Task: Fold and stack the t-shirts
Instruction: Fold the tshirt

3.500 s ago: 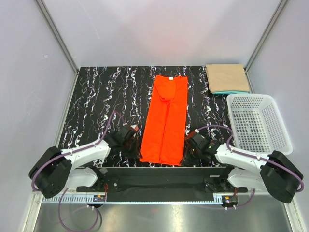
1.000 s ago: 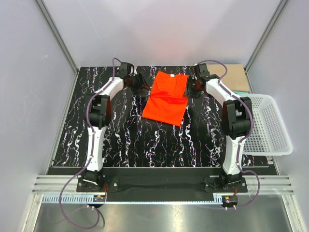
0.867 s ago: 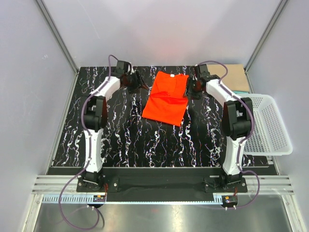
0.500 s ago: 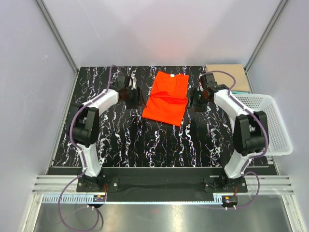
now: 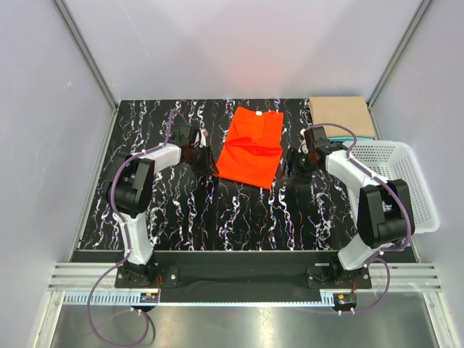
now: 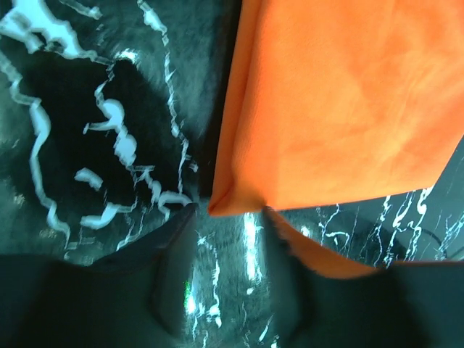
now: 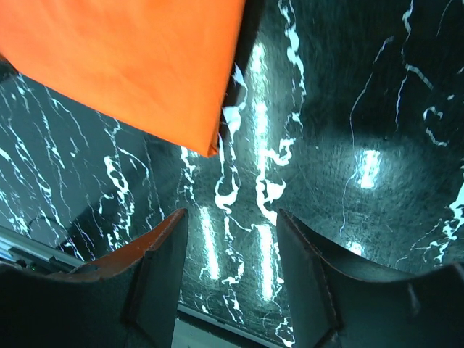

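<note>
Two arms have drawn back: left gripper (image 5: 206, 154) and right gripper (image 5: 288, 167) now flank the near corners of the orange t-shirt (image 5: 250, 148). Both gape, empty.

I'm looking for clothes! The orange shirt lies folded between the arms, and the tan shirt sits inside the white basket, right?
No. The top view shows the tan shirt at the table's far corner behind the basket, not inside. The rest is right.
</note>
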`<state>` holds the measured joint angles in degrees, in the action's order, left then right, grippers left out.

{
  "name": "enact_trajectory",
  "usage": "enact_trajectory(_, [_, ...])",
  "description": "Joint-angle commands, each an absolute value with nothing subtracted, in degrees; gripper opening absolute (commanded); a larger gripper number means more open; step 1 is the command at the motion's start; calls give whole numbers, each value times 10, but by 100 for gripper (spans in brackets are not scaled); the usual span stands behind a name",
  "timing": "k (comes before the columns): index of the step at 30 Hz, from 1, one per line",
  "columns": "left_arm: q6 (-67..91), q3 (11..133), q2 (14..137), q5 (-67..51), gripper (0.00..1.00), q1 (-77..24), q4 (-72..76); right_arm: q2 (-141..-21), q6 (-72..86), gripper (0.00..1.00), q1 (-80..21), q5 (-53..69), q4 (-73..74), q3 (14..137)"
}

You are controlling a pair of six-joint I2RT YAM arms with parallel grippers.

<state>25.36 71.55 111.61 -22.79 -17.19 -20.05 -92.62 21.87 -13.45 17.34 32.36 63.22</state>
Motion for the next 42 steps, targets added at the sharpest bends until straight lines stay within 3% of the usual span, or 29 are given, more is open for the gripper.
enact_trajectory(1, [254,707,1131,-269,35,-171,-153,-887,221,59,-133,193,301,621])
enact_trajectory(2, [257,705,1132,-265,21,-173,-156,-884,220,59,-134,189,305,620])
enact_trajectory(3, [260,703,1131,-261,14,-175,-165,-876,215,59,-134,187,307,617])
enact_trajectory(6, [272,681,1113,-244,0,-182,-171,-863,213,59,-134,178,311,607])
enact_trajectory(17, [390,485,977,-195,0,-213,-154,-845,232,59,-134,182,295,570])
enact_trajectory(18, [406,467,964,-193,1,-213,-146,-839,237,58,-134,183,294,565])
enact_trajectory(19, [413,451,935,-192,10,-214,-145,-836,239,58,-134,185,294,554])
enact_trajectory(20, [420,423,918,-188,40,-216,-144,-831,239,58,-134,197,281,546])
enact_trajectory(21, [431,411,897,-185,48,-217,-144,-824,240,57,-134,203,273,539])
enact_trajectory(23, [430,403,833,-172,54,-218,-147,-825,235,51,-134,220,244,526])
enact_trajectory(25, [408,437,800,-148,56,-218,-156,-847,227,43,-134,241,207,533])
enact_trajectory(27, [389,474,824,-154,54,-218,-168,-887,224,41,-134,254,193,557])
enact_trajectory(36, [333,612,1009,-260,40,-221,-134,-1050,176,47,-134,270,176,681])
enact_trajectory(42, [312,706,1075,-232,43,-207,-143,-1103,165,48,-134,258,188,742])
